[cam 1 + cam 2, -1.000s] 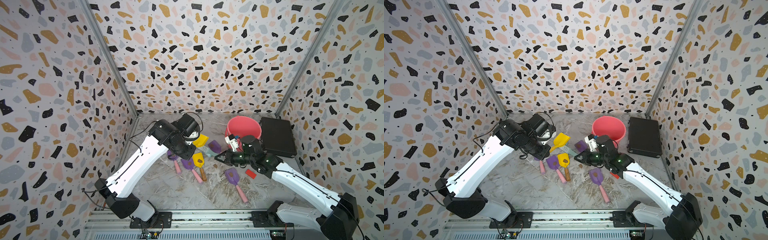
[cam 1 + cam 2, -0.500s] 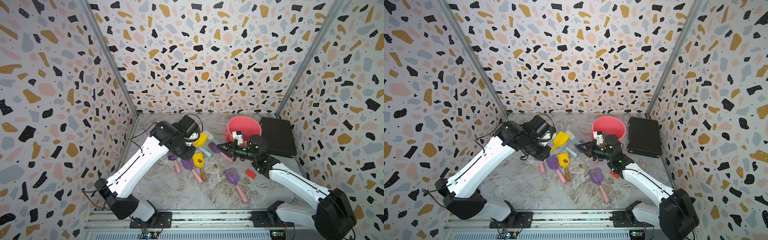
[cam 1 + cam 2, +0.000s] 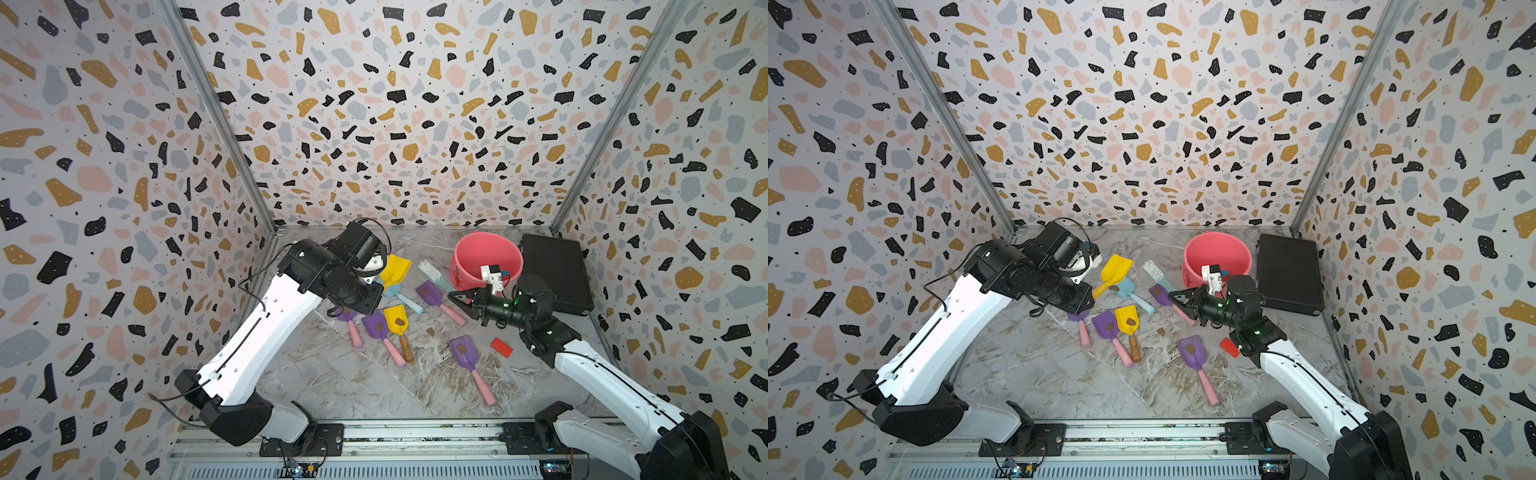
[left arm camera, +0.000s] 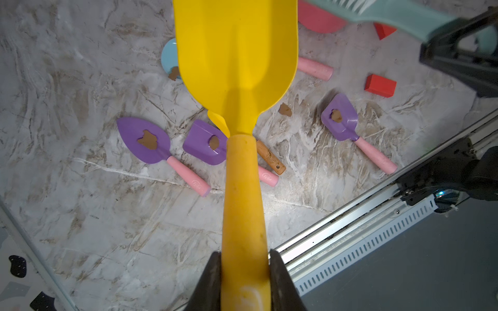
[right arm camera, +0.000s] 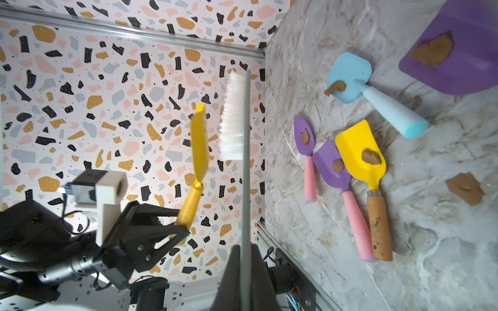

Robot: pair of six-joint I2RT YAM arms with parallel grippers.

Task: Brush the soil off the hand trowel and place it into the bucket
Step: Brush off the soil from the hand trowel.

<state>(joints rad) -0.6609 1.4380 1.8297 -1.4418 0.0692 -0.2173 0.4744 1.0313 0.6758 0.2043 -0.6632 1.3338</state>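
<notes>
Gripping trowel (image 4: 237, 53) low on handle in left fingers (image 4: 208, 282), blade aloft near bucket (image 3: 465, 253). Pinching brush (image 5: 231, 118) stem tight in right fingers (image 5: 229, 282), bristles beside blade. Probably light, stiff; apt to pivot under brushing, so better held nearer neck. Loose soil (image 4: 285, 110) on bench (image 3: 332, 374) below.

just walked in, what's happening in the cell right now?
Left gripper holds the yellow trowel by its handle, lifted off the table. Right gripper holds the brush, bristles facing the blade with a gap between them. The blade face seen from the left wrist looks clean. The other trowels lie on the table with soil blobs on their blades. The held trowel is not in the bucket yet.
</notes>
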